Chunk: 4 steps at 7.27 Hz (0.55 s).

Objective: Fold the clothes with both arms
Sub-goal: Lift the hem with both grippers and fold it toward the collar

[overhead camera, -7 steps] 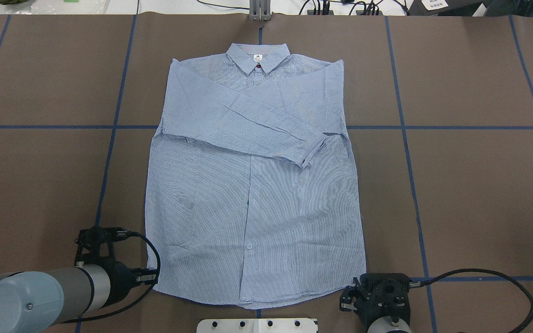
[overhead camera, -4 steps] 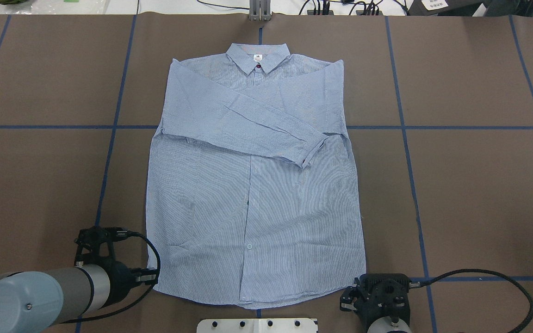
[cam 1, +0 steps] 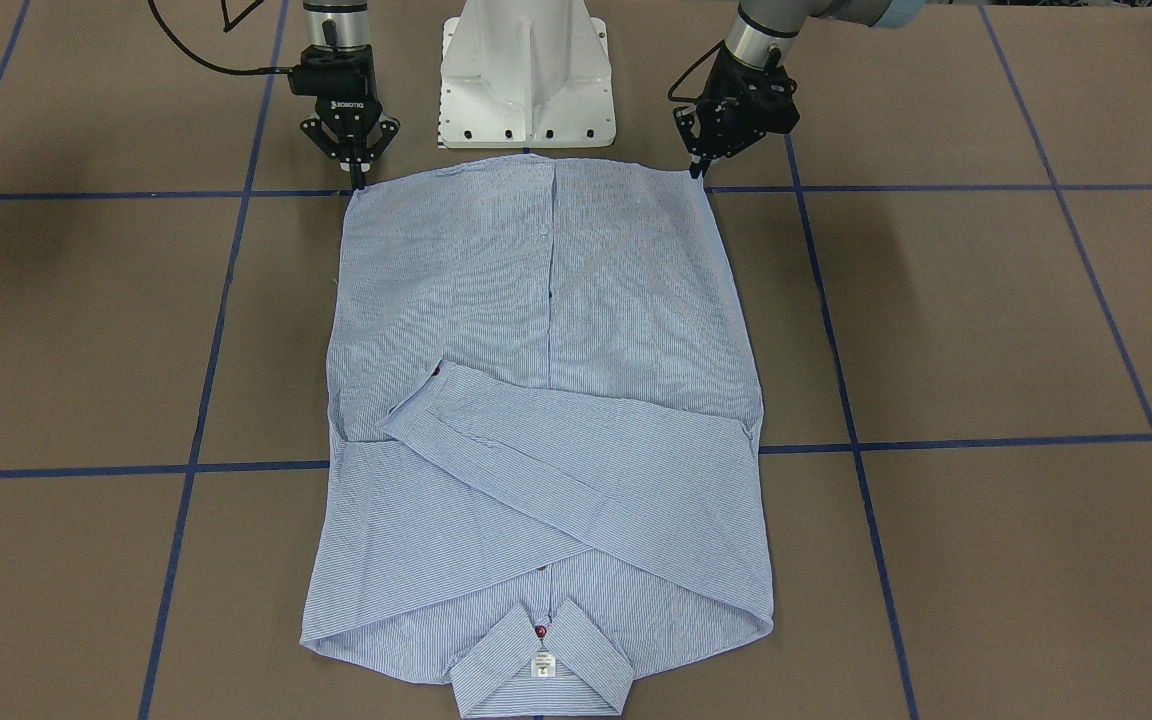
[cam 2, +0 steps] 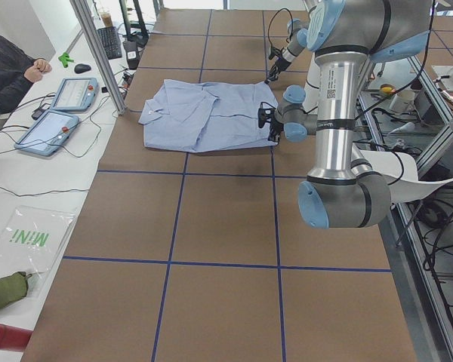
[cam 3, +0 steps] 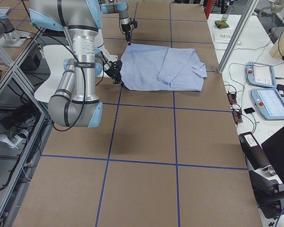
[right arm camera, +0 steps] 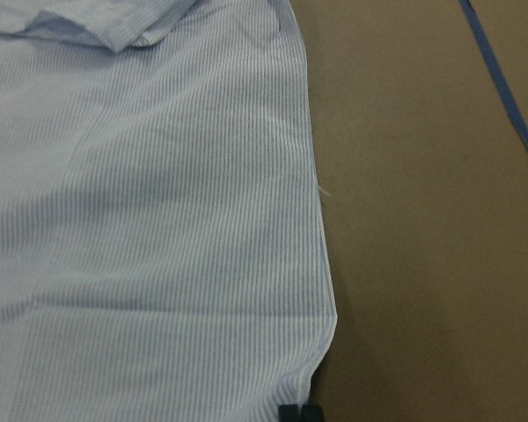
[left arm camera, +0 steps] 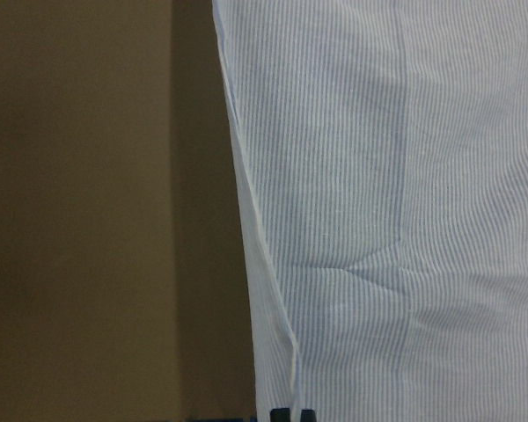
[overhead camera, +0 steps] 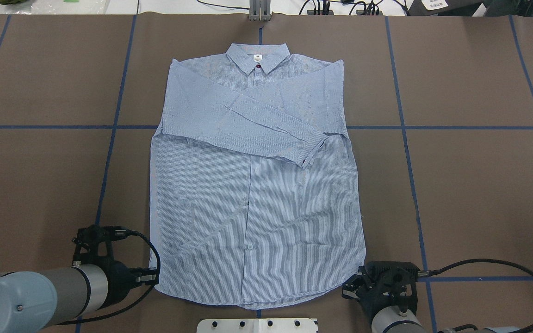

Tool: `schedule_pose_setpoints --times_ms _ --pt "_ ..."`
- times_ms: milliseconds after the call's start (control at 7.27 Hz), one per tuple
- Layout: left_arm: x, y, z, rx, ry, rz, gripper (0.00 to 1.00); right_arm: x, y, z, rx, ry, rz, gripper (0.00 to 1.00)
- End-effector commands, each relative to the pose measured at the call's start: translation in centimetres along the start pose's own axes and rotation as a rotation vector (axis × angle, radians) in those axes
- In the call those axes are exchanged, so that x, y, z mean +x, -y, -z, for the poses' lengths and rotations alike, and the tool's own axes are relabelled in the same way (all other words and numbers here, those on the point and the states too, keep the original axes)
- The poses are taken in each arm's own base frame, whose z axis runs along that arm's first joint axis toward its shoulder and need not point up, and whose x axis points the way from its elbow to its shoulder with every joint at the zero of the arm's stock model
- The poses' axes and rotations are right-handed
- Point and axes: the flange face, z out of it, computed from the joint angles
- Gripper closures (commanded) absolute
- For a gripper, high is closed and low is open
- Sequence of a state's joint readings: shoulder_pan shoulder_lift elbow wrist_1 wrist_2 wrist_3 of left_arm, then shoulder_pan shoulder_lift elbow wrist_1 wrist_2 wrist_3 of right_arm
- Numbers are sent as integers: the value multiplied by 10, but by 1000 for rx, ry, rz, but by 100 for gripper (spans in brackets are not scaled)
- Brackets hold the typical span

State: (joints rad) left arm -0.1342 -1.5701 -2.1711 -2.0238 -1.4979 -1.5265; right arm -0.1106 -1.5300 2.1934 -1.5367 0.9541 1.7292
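The light blue striped shirt [overhead camera: 257, 185] lies flat on the brown table, front up. Its collar [overhead camera: 258, 56] is at the far side and both sleeves are folded across the chest. My left gripper [overhead camera: 154, 277] is shut on the hem's left corner, as the front view [cam 1: 696, 172] and left wrist view [left arm camera: 286, 413] show. My right gripper [cam 1: 354, 182] is shut on the hem's right corner. In the right wrist view [right arm camera: 299, 411] its tips pinch that corner. In the overhead view its body [overhead camera: 387, 286] hides its fingertips.
The white pedestal base [cam 1: 526, 70] stands just behind the hem between the arms. Blue tape lines [overhead camera: 114, 127] cross the brown table. A metal post [overhead camera: 259, 11] stands at the far edge beyond the collar. Tablets [cam 2: 60, 113] lie on the side bench.
The right gripper has shifted slightly away from the robot and upward. The shirt's lower left edge has shifted slightly inward. The left arm has barely moved.
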Motion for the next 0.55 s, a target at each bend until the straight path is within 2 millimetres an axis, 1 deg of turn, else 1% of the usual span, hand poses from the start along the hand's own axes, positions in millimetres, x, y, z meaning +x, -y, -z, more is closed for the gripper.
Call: schedule_pose_setpoints --times_ms 0,138,275,413 --pt "22 5 72 -63 -97 4 100 11 68 81 -49 30 -47 100" --pt "37 5 126 -102 -109 0 100 20 101 133 -81 29 -48 100" --pt "43 12 183 -137 -110 4 100 27 133 168 -126 36 -89 100" --pt "37 28 228 -138 -104 4 100 18 157 177 -157 44 -144 100"
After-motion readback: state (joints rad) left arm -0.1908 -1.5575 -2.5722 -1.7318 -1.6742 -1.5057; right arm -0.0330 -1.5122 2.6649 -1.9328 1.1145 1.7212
